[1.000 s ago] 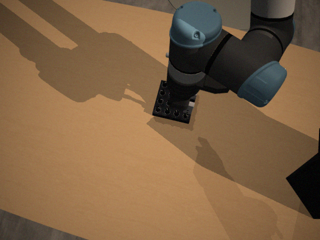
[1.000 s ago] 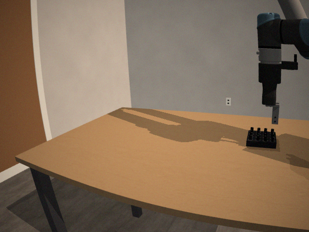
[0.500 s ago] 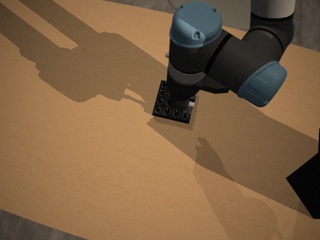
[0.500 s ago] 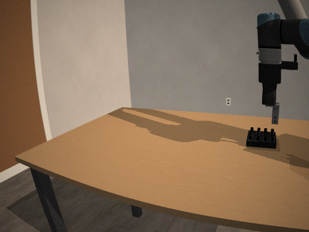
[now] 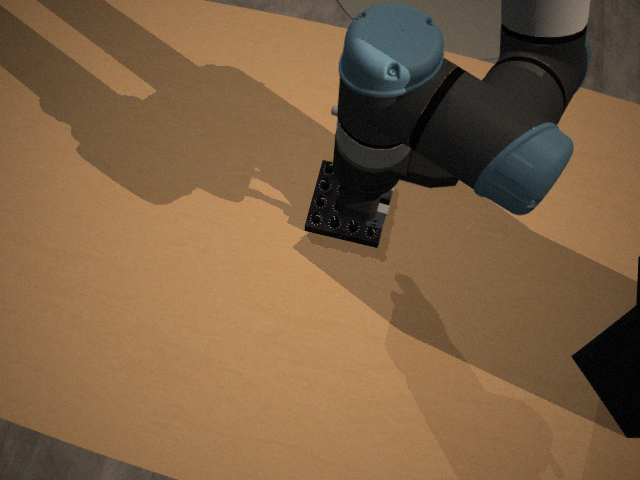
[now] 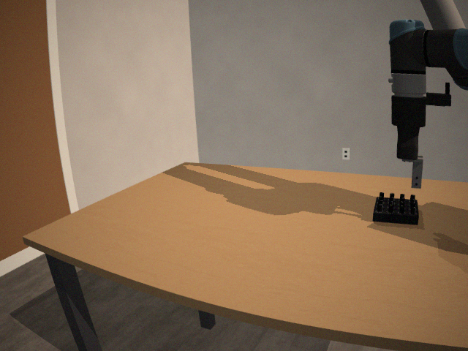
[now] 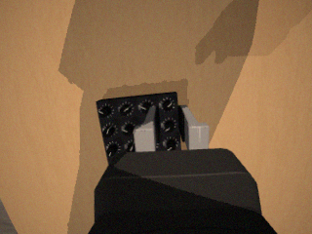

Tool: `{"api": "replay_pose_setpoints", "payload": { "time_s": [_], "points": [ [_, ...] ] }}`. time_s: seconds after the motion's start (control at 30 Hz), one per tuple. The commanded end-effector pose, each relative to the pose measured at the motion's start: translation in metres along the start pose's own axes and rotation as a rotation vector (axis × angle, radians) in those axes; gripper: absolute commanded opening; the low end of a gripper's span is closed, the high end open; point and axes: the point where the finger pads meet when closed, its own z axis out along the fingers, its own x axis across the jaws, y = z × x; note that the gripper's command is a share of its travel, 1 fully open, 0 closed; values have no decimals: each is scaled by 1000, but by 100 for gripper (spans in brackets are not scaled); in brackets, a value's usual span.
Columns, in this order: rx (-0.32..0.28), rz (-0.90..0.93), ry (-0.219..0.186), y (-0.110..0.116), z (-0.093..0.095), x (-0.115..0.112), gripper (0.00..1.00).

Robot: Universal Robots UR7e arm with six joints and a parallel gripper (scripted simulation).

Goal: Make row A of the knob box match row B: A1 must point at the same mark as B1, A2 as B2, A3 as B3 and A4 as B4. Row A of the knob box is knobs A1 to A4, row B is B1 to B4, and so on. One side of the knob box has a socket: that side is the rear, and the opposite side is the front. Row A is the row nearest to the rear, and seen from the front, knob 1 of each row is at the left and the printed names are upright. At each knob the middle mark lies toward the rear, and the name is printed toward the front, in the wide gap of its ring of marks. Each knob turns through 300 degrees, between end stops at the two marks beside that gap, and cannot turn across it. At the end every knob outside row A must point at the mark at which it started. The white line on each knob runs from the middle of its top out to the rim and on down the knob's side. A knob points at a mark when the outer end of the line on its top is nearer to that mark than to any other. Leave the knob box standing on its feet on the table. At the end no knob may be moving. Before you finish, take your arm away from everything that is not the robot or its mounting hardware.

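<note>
The black knob box (image 5: pixel 341 236) (image 6: pixel 395 218) (image 7: pixel 117 118) stands on the table, its knobs upward. My gripper (image 6: pixel 416 186) (image 7: pixel 169 117) is partly open and empty. It points down and hangs above the box, with a gap below the fingertips in the exterior view. In the wrist view the fingers lie either side of the right-hand column, near its far corner knob (image 7: pixel 167 104). White lines show on several knobs, but their exact marks and the printed names are too small to read. The lower part of the box is hidden by the gripper there; the socket is not visible.
The wooden table (image 5: pixel 180 310) (image 6: pixel 227 257) (image 7: pixel 29 97) carries broad arm shadows, which also cover the box. In the top view the arm hides part of the box, and a black object (image 5: pixel 615 366) stands at the right edge. A wall outlet (image 6: pixel 345 153) is behind the table.
</note>
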Motion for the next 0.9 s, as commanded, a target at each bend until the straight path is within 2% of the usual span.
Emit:
{"api": "replay_pose_setpoints", "payload": {
  "time_s": [0.0, 0.87],
  "points": [
    [-1, 0, 0, 0, 1, 0, 46],
    [-1, 0, 0, 0, 27, 0, 46]
  ]
}}
